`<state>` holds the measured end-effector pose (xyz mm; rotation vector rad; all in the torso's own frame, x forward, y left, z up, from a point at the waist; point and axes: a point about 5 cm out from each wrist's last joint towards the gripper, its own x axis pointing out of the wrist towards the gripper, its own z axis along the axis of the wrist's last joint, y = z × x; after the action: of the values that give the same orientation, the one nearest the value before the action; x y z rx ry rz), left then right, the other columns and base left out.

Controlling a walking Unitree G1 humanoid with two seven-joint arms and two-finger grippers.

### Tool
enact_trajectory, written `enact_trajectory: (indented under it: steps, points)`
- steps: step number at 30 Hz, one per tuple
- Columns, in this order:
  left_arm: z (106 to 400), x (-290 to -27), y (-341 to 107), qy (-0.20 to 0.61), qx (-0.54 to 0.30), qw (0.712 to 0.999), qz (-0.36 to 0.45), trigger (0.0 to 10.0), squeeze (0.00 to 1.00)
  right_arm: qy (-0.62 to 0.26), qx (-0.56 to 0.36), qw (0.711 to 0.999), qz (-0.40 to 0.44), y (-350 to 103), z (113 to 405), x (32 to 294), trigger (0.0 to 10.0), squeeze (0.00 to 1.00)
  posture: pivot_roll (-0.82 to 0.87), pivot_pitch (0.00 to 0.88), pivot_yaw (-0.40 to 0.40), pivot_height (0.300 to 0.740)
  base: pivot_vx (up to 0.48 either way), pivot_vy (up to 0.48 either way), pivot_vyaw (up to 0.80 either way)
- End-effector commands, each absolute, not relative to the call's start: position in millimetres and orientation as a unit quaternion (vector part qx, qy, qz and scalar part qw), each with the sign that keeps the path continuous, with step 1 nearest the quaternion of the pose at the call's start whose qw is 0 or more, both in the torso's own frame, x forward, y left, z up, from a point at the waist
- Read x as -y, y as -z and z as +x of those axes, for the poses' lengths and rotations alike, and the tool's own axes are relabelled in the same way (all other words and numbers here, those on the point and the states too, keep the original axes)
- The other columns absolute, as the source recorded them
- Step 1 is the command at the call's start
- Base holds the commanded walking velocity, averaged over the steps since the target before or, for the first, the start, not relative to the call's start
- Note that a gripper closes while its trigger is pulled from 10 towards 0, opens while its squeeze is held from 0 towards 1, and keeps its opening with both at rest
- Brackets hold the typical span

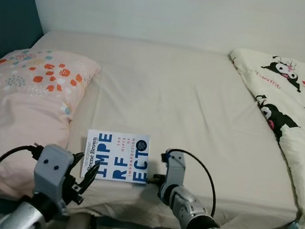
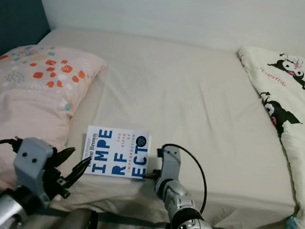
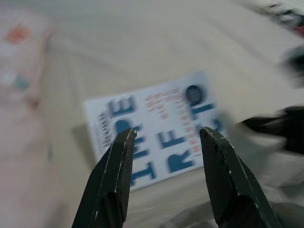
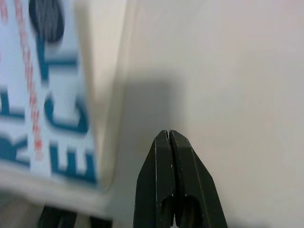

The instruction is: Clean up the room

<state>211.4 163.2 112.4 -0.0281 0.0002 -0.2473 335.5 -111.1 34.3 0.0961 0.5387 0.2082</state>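
**Operator:** Where is the book, and what are the two arms doing?

**Observer:** Your book [image 1: 117, 156] lies flat on the bed [image 1: 199, 110], near the front edge, just beside the pink patterned pillow [image 1: 23, 105]. You can read large blue letters on its white cover; the smaller red print reads "The Gifts of Imperfection". Your left end effector [image 1: 86, 175] hovers at the book's near left corner with its two black fingers [image 3: 114, 180] spread apart and nothing between them. In the left wrist view the book shows beyond the gap, but that picture is blurred; the fingertips do not touch the cover.

**Operator:** And the right one?

**Observer:** Your right end effector [image 4: 169, 135] sits just beside the book's right edge, low over the sheet. From the head views its fingertips are visible beside the wrist housing [image 1: 174, 167]. The right wrist view shows the two fingers pressed together, closed on nothing, with their tip over bare sheet near the book's edge. Whether it touches the book, you can't tell.

**Operator:** Anything else on the bed?

**Observer:** A cream quilt [image 1: 293, 108] with black cartoon figures lies bunched along the right side, well apart from the book; its right side is cut off by the frame. The pillow's left part is cut off too. A dark blue headboard [image 1: 6, 10] stands at the left.
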Motion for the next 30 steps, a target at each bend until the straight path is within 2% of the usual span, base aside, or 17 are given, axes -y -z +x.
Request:
enact_trajectory:
  steps: [1, 3, 7, 9, 13, 20, 30]
  points:
    - [211.4, -168.7, -101.4, 0.094, -0.023, 0.995, -0.025, 10.0, 0.00, -0.088, -0.251, 0.962, 0.055, -35.1, 335.6, 114.5, 10.0, 0.00, 0.10, 0.080, -0.076, 0.603, 0.000, 0.000, 0.00]
    - [217.4, -179.6, -79.4, 0.023, -0.063, 0.997, -0.045, 10.0, 0.00, -0.111, -0.195, 0.974, 0.036, -49.3, 342.7, 110.1, 10.0, 0.00, 0.07, 0.061, -0.066, 0.603, 0.000, 0.000, 0.00]
    - [223.5, -196.8, -40.5, -0.067, -0.138, 0.988, -0.029, 10.0, 0.00, -0.142, -0.127, 0.982, 0.012, -59.5, 340.9, 107.7, 10.0, 0.00, 0.03, 0.006, -0.044, 0.603, 0.000, 0.000, 0.00]
    - [223.5, -196.8, -40.5, -0.067, -0.138, 0.988, -0.029, 10.0, 0.00, -0.142, -0.127, 0.982, 0.012, -59.5, 340.9, 107.7, 10.0, 0.00, 0.03, 0.006, -0.044, 0.603, 0.000, 0.000, 0.00]
    - [226.3, -201.1, -22.1, -0.091, -0.165, 0.982, -0.006, 10.0, 0.00, -0.138, -0.086, 0.986, -0.047, -55.9, 330.5, 112.6, 10.0, 0.00, 0.01, 0.000, -0.024, 0.603, 0.000, 0.000, 0.00]
    - [229.8, -197.3, -16.1, -0.095, -0.157, 0.983, -0.022, 10.0, 0.00, -0.121, -0.084, 0.988, -0.054, -44.6, 319.4, 119.1, 10.0, 0.00, -0.02, 0.000, -0.005, 0.603, 0.000, 0.000, 0.00]
    - [234.2, -184.1, -4.9, -0.079, -0.151, 0.985, -0.019, 10.0, 0.00, -0.162, -0.152, 0.973, -0.070, -10.7, 292.0, 112.4, 10.0, 0.00, -0.01, 0.000, -0.031, 0.603, 0.000, 0.000, 0.00]
